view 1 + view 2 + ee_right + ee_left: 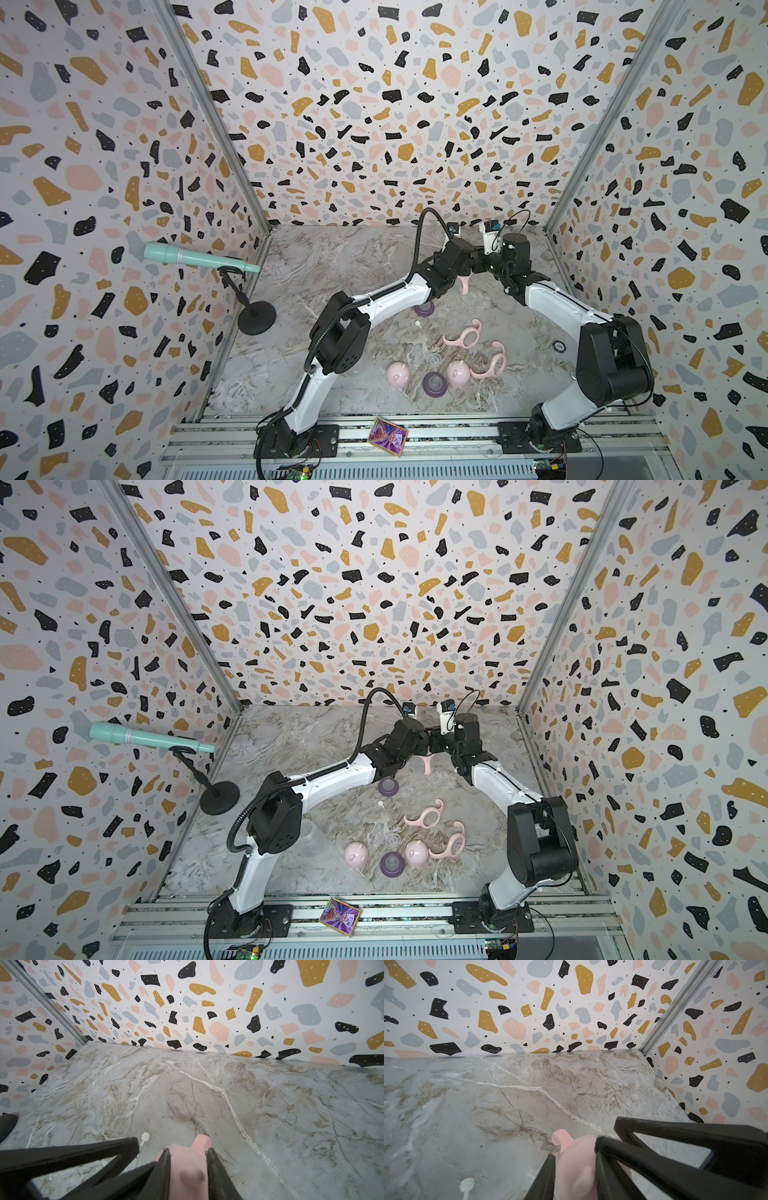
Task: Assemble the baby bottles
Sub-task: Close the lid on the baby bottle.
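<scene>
Pink eared cap (575,1169) fills the foreground of both wrist views. left gripper (575,1157): jaws narrow, closed on the cap, one finger touching each flank. right gripper (188,1150): same, jaws narrow and pinching the cap sides, with the cap's ear poking out past the fingertips. So the cap sits between both jaw pairs at once.

In both top views the grippers meet nose to nose, raised off the marble table (332,270), well behind the front teat ring (434,384) toward the back wall. Pink collar handle (464,286) hangs under the meeting point. Can't tell from above whether a bottle body is under there.

Everything else, relative to the front teat ring:
- loose cap (398,374) just beside it, left-arm side; another (458,371) just beside it, right-arm side
- clear teat (433,360) just behind
- pink collar (452,342) behind; second pink collar (497,365) toward the right arm, seems to touch the cap on that side
- second teat ring (424,309) well behind, partly under the left forearm
- white piece (417,323) between the two rings
- clear bottle (312,838) off toward the left elbow
</scene>
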Controlling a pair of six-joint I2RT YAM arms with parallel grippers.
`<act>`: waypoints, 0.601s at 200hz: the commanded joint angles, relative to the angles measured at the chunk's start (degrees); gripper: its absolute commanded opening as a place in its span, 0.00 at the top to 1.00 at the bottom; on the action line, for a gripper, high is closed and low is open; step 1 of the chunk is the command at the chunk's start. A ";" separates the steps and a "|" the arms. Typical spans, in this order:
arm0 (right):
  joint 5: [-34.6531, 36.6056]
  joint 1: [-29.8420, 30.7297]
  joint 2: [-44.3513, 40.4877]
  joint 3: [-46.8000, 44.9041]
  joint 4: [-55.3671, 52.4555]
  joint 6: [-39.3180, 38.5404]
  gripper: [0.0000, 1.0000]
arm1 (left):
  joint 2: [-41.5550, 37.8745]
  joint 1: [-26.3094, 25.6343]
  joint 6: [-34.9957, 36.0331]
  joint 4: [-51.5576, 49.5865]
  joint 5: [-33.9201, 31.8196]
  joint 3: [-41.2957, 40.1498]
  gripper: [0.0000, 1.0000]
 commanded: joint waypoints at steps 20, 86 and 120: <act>-2.80 3.21 0.90 -7.86 -7.72 1.59 0.69 | 2.49 -1.46 -1.07 1.92 5.33 -5.71 0.74; -1.59 3.81 1.28 -10.20 -6.94 3.29 0.69 | 1.70 -1.55 -2.32 5.81 6.43 -13.19 0.80; -0.47 3.56 1.59 -7.06 -9.34 3.30 0.69 | -1.05 -0.65 0.42 -0.20 5.79 -6.45 0.71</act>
